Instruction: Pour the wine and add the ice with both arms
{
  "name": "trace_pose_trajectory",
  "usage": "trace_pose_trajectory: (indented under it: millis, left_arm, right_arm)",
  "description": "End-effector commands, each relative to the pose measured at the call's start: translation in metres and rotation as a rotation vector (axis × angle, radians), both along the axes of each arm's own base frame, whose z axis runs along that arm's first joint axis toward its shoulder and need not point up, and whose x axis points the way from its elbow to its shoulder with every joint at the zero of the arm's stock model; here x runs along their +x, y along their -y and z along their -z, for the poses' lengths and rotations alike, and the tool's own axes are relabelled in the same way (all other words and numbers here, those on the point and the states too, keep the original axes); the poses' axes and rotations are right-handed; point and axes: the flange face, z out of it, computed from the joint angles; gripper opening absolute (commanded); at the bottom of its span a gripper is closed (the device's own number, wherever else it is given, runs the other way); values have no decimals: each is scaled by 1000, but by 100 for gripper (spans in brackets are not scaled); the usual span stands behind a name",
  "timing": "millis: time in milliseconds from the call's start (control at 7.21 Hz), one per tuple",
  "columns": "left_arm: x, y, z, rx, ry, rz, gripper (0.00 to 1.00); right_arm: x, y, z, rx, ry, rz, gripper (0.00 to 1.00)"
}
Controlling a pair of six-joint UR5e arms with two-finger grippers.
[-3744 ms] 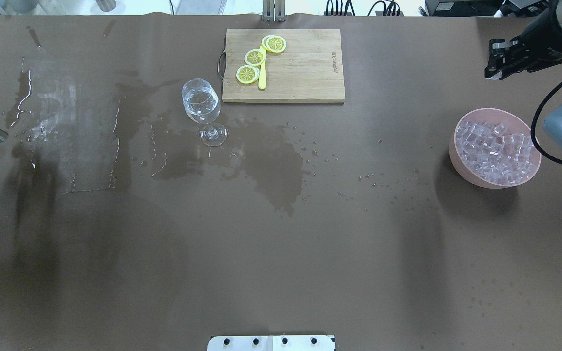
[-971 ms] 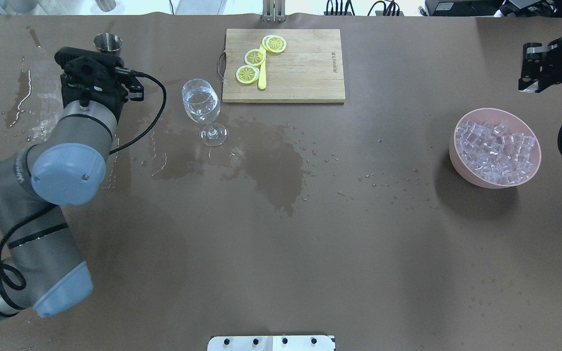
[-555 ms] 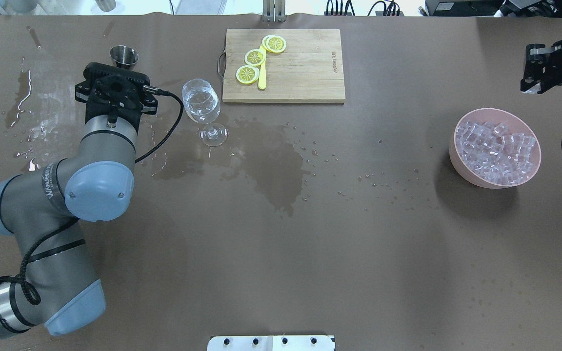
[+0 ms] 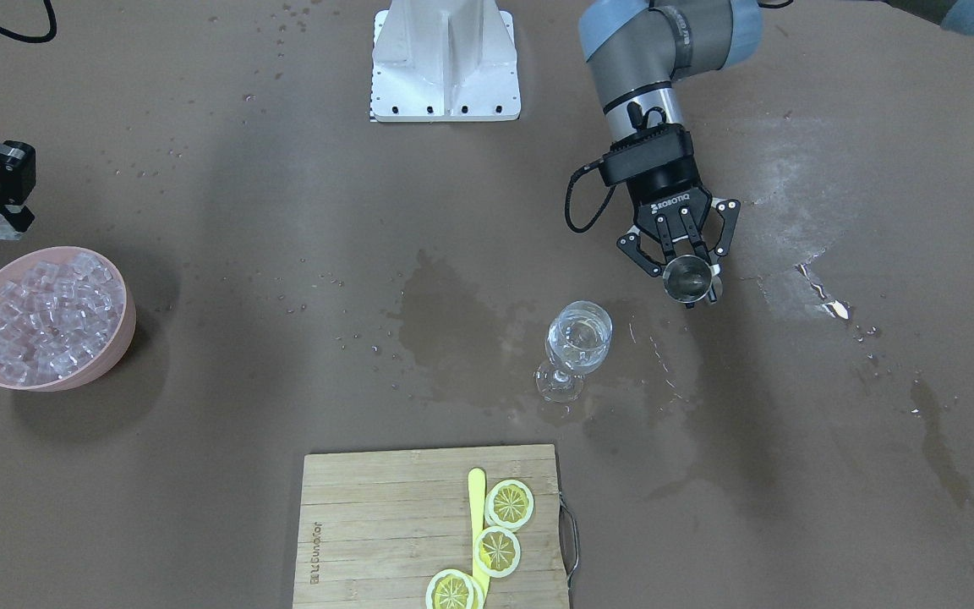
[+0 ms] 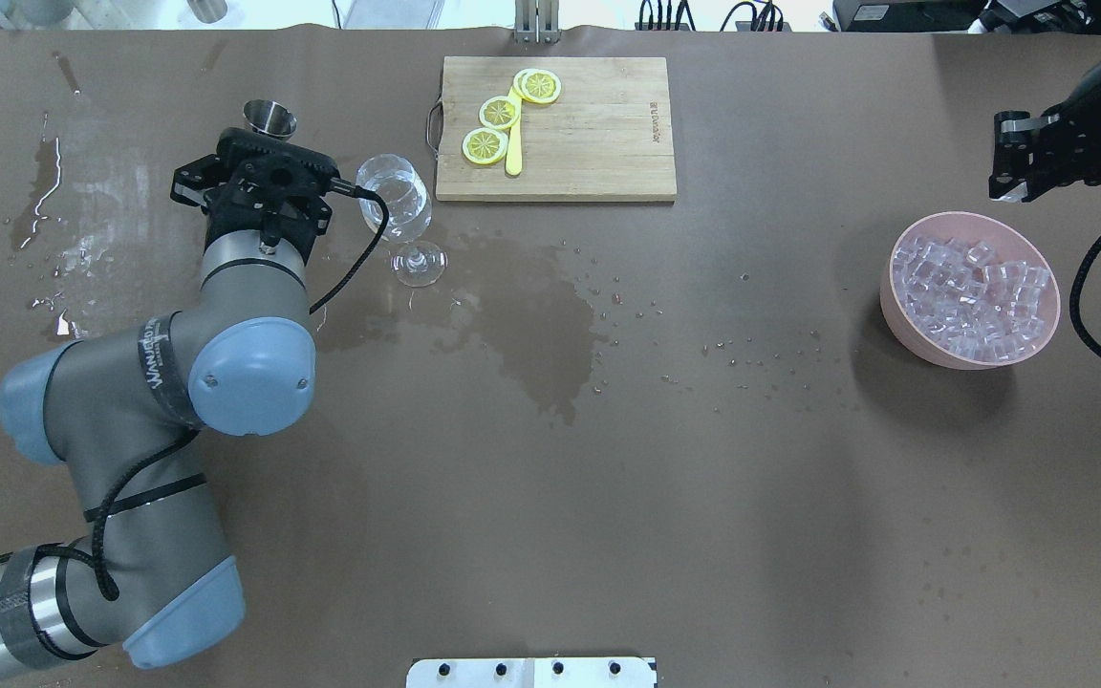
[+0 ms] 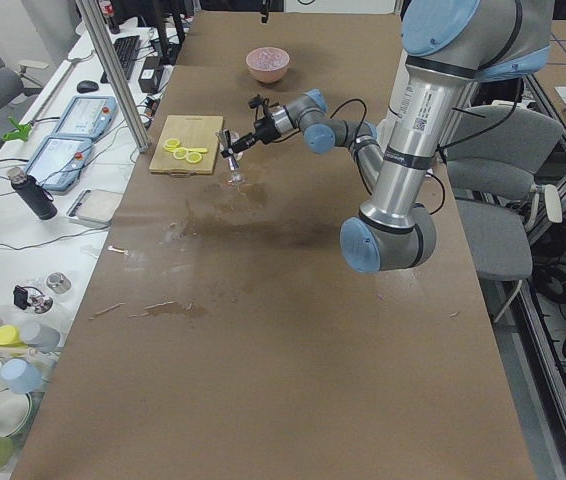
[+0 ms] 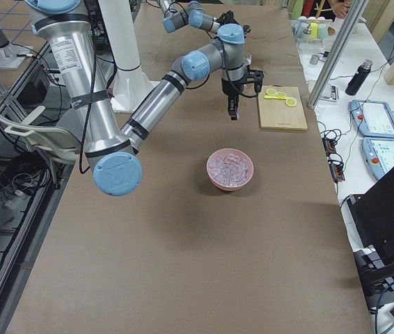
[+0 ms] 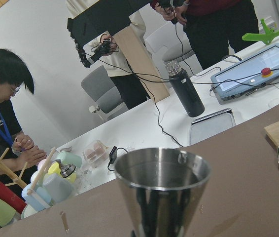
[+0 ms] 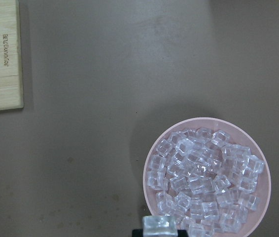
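Left gripper: jaws pinch steel jigger, upright, just beside wine glass. Right gripper: jaws pinch one ice cube, near pink bowl

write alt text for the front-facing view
The left gripper holds a steel jigger close to a glass of clear liquid on a wet brown table. At the view's left the right gripper, an ice cube at its tip, hangs near a pink bowl of ice; lemon slices lie on a board below.
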Motion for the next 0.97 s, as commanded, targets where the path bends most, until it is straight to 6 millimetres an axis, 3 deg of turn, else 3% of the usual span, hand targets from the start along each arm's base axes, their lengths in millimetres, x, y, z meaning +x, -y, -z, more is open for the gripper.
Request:
trace_pose_trajectory:
  millis: [0,416,832]
  left_arm:
    - [12,0,9,-28,63,-13,23]
    - [24,-2,2,-41,135,-50,23]
    - [45,5,9,-44,165,-70,23]
  right_arm:
    - [-3,-1,9,21,11,10,0]
    - [-7,4,19,42,19,18,0]
    - [-5,5,16,70,27,10,0]
